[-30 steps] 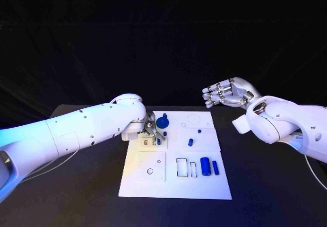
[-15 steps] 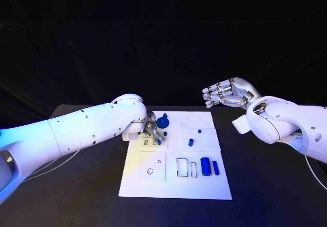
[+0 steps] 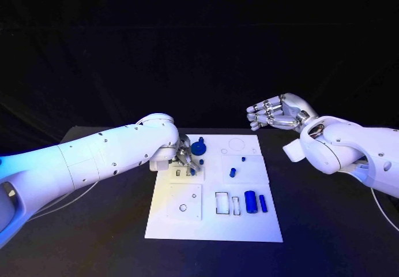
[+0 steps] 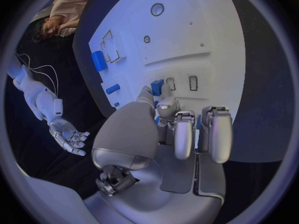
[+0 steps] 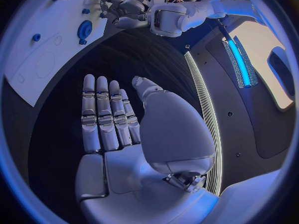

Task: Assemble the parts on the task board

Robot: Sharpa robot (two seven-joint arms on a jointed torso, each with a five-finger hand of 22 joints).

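Nothing moved: left hand [image 3: 184, 160] pinches blue part [image 4: 157, 87] near task board [image 3: 249, 225] edge; right hand [image 3: 278, 113] empty, fingers spread.

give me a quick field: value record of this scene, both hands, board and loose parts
left hand: low over the task board's left side, fingers pinching a small blue part by the rectangular slots
right hand: raised off the board's far right corner, fingers apart, holding nothing
task board: white plate, centre of the black table
round blue part: near the board's far edge
blue cylinders: lying side by side on the board's right
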